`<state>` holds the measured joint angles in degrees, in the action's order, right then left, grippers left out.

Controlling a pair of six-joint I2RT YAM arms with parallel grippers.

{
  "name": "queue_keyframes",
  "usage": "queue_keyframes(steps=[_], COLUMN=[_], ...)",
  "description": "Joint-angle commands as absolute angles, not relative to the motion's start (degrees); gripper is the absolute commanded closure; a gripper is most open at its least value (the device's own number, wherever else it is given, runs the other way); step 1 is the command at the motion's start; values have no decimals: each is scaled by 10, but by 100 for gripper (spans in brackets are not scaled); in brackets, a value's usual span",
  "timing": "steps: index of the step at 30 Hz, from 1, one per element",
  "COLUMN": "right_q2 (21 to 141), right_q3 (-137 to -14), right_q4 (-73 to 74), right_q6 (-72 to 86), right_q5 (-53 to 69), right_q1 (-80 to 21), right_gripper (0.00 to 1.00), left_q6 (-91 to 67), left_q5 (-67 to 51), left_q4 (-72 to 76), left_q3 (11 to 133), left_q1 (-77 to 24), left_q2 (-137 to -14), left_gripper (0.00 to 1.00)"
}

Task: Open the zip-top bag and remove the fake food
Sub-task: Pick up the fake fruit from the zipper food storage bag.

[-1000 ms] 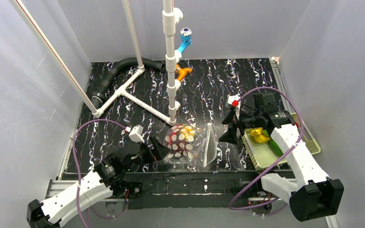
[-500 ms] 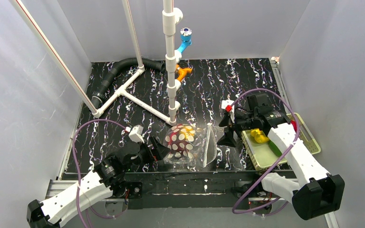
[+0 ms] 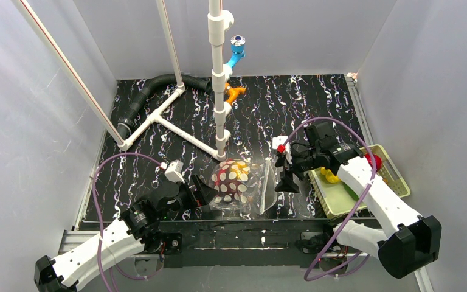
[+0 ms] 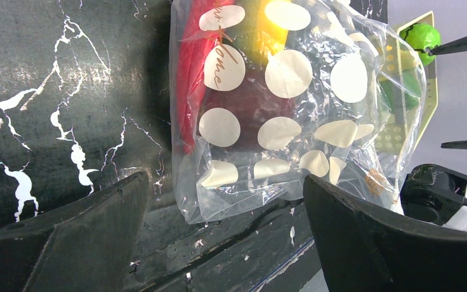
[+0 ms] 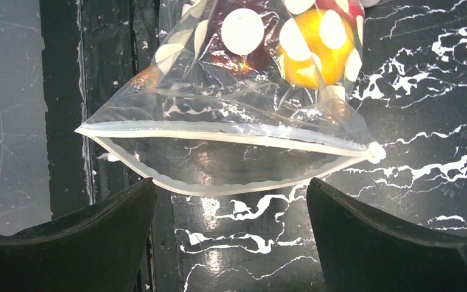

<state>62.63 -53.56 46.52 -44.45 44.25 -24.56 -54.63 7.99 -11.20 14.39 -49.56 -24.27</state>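
We find the bag [image 5: 231, 115] unzipped at centre frame, fake food [image 5: 307, 48] inside, left gripper [image 4: 224, 179] and right gripper [image 5: 231, 181] jaws spread wide, holding nothing; next, we judge, the right must reach in.

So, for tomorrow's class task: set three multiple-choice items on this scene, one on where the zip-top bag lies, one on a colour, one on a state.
1. Where is the zip-top bag? A in the mesh basket; B on the table between the left gripper and the right gripper; C beside the black hose.
2. What colour are its dots? A blue; B black; C whitish.
3. How is its mouth? A gaping open; B zipped flat; C knotted.
Answers: B, the top view shows it between both open grippers; C, the left wrist view shows pale dots; A, the right wrist view shows its edges parted.
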Motion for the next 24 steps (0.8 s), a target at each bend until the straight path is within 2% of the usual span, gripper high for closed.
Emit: queue_keyframes(steps=[1, 15, 24], right_q2=[620, 640, 627], right_q3=[-557, -550, -521], right_q4=[464, 459, 401], right_q6=[-465, -502, -475], right_q5=[431, 390, 382], right_q1=[-270, -326, -334], right_gripper=[2, 2, 2], left_q6=[-542, -542, -545], left_q5=[91, 91, 94], left_q4=[-121, -119, -115], left_q3=[157, 164, 166], left_q1=[-492, -492, -492], left_q2=[-242, -250, -258], left_gripper=[2, 2, 2])
